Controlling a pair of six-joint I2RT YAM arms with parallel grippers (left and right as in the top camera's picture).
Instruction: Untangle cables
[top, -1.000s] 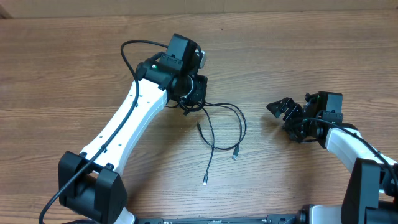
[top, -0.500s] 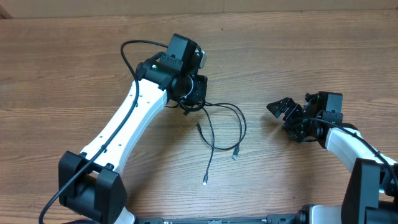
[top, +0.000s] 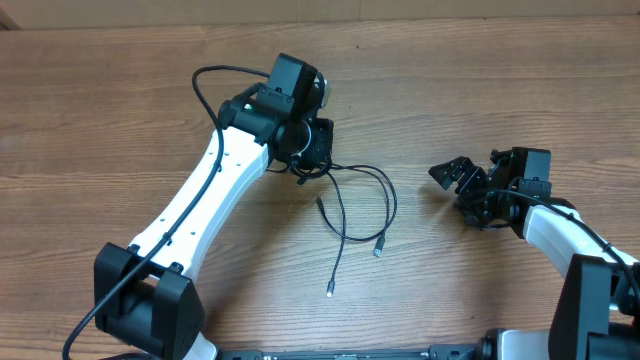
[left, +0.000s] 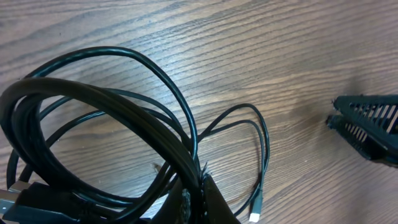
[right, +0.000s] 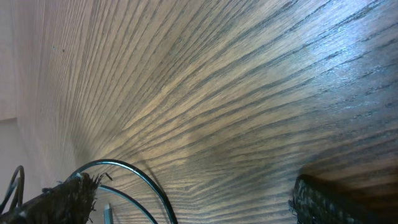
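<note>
Overhead. Wooden table, both my arms on it. My left gripper sits left of centre, pointing down at the tabletop, jaws together and clamped on the cables. From the grip, thin black cords run out to the right and toward the near edge. One makes a wide arc, and three loose ends lie flat on the wood near one another, each ending in a small connector. My right gripper lies low at the right side, jaws spread wide with nothing between them. It is well apart from the cords.

Left wrist. Several turns of cord are bunched in a coil at the left of the frame and crowd against my dark fingertip at the bottom edge. Thinner loops spread right over the wood. One plug rests on the table just beside that fingertip. The right gripper shows at the far right, apart from the coil.

Right wrist. Mostly bare wood grain. My two fingertips show in the bottom corners, far apart. Thin cord arcs sit just beside the left one; I cannot tell whether they touch it.
</note>
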